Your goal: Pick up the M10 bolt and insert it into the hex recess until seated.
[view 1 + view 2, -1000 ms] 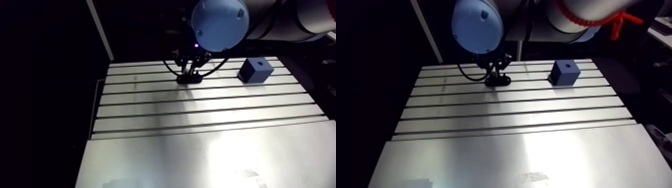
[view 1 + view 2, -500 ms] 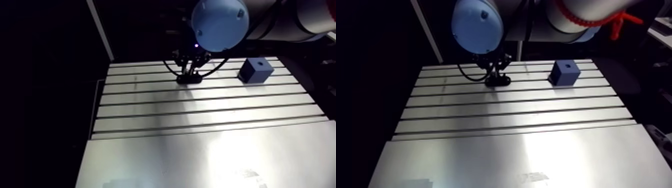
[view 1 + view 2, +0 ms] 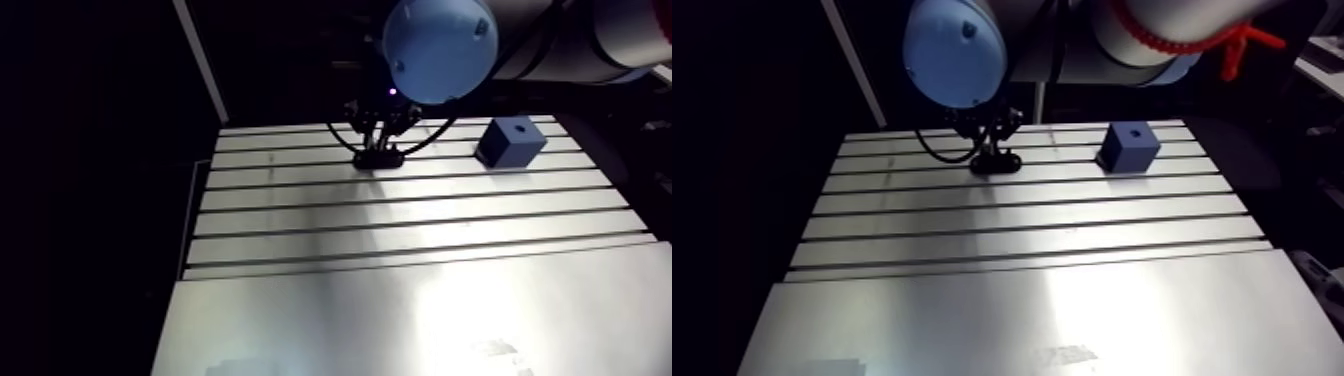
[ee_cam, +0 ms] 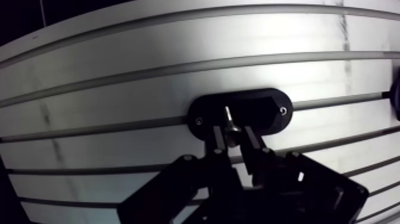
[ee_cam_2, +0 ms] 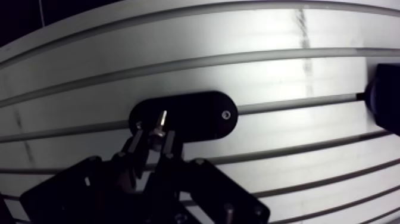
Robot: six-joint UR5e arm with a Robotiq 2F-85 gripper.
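- Task status: the pick-up stage is in hand; insertion has not begun.
- Gripper [image 4: 233, 134]: it stands low over the far part of the slotted table [image 3: 400, 300], directly above a black oval holder [image 4: 262, 107] that lies flat on the table.
- Fingers [image 4: 219, 138]: set narrow, with the bolt [image 4: 228, 119] pressed between them. I judge this a closed grasp on the bolt.
- Bolt position: in the wrist view it is a slim bright pin running from between the fingertips down toward the middle of the holder. Which end is the head cannot be told.
- Whether the lower end of the bolt is in the holder or already clear of it cannot be told from these views.
- Black oval holder: apart from the bolt above its middle it shows only two small fixing screws, one near each end. Nothing else is seen in it.
- Blue block [image 3: 511, 140]: it stands on the same far part of the table, well apart from the gripper to one side. There is a small dark hole [image 3: 519, 127] in its top face, judged to be the hex recess.
- Blue block contents: nothing stands in the hole, so the recess is unfilled.
- Work remaining, by judgement:
  - lift the bolt clear of the holder;
  - carry it across to the blue block;
  - align it over the hole;
  - press down until seated;
  - release.
- Risk noted: the grip is on a thin round part, so the bolt could tilt during the carry.
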